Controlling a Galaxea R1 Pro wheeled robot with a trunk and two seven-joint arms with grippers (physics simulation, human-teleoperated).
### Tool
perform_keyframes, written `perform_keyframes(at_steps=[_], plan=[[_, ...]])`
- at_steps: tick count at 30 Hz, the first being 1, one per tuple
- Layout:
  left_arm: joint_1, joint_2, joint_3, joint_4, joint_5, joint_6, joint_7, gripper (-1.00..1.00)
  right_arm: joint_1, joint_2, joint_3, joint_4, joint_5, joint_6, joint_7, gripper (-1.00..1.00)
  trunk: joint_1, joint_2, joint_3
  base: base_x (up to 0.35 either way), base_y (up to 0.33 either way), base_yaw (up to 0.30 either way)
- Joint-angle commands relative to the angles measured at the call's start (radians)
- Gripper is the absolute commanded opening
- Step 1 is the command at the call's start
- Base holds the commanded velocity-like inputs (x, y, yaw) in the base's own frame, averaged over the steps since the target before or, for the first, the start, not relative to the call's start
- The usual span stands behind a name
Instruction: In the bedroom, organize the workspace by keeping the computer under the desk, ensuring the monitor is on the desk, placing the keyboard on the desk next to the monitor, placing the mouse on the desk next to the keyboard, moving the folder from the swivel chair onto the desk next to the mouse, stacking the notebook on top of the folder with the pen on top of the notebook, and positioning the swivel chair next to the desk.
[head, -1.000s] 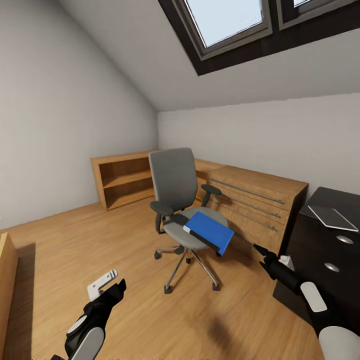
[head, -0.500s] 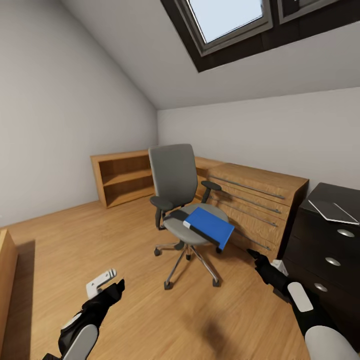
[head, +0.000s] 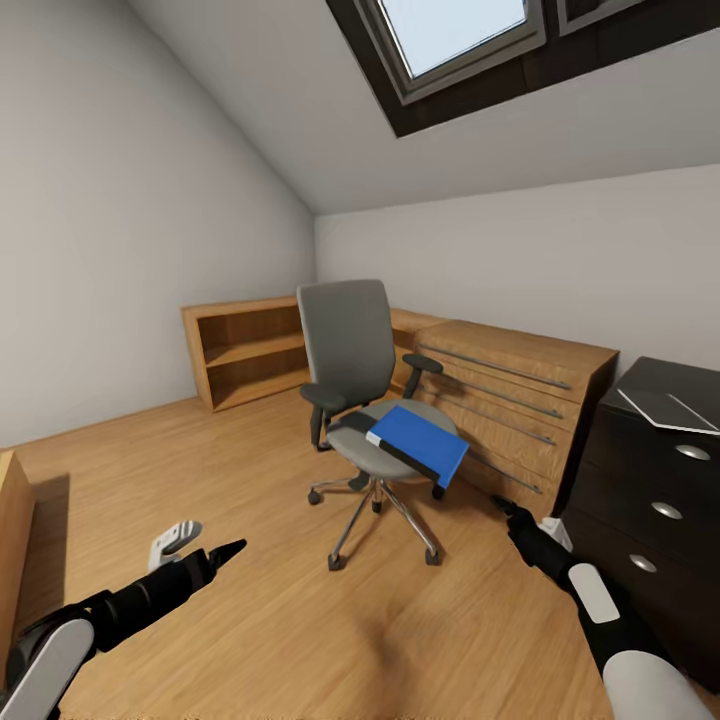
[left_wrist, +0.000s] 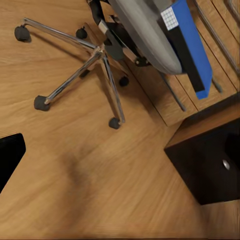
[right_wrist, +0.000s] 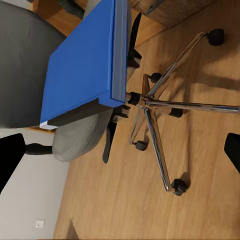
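Black and grey, the robot's two arms reach forward low over a light wood plank floor (head: 280, 640). The left gripper (head: 232, 549) hovers above the floor and the right gripper (head: 503, 505) is near the desk's drawer unit; whether either pincer is open or closed cannot be told.

Beyond them, in the middle of the floor, stands the grey upholstered swivel chair (head: 352, 372) with black armrests and a chrome five-star base on castors. A flat blue folder with a black spine (head: 420, 445) lies on the seat, one corner jutting past the seat's front edge. In the right wrist view the folder (right_wrist: 82, 65) overhangs the chair's seat (right_wrist: 22, 70).

To the right is the black three-drawer end of the desk (head: 655, 500), apart from the chair, with a thin grey flat item (head: 668, 408) on its top near the front edge. Farther back, a low light-wood cabinet with long handles (head: 515, 395) and an open wooden shelf unit (head: 245, 352) stand along the white walls.
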Motion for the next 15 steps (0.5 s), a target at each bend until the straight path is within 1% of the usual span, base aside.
perform_keyframes(at_steps=[1,4,5,6,12,15], plan=[[-0.001,0.001,0.005,-0.001,0.005,0.013,-0.014,1.0,-0.001,0.011,-0.004,-0.001,-0.004,-0.005,0.002,1.0,0.004,-0.008,-0.004,0.0,0.0,0.0],[-0.001,0.001,0.009,-0.001,0.005,0.021,-0.029,1.0,-0.001,0.033,-0.003,-0.001,-0.002,-0.029,0.001,1.0,0.015,-0.029,-0.014,0.0,0.0,0.0],[-0.001,0.001,0.01,-0.001,0.005,0.022,-0.031,1.0,-0.001,0.037,-0.003,-0.001,0.0,-0.034,0.001,1.0,0.019,-0.036,-0.017,0.0,0.0,0.0],[-0.001,0.001,0.011,-0.001,0.005,0.024,-0.036,1.0,-0.001,0.049,-0.001,-0.001,0.003,-0.047,0.001,1.0,0.023,-0.043,-0.02,0.0,0.0,0.0],[-0.001,-0.002,0.002,0.001,0.005,0.025,-0.037,1.0,-0.001,0.05,-0.002,0.0,0.0,-0.045,0.004,1.0,0.046,-0.085,-0.039,0.0,0.0,0.0],[-0.001,-0.003,-0.01,0.002,0.004,0.022,-0.036,1.0,-0.001,0.049,-0.002,0.0,-0.001,-0.042,0.012,1.0,0.047,-0.085,-0.05,0.0,0.0,0.0]])
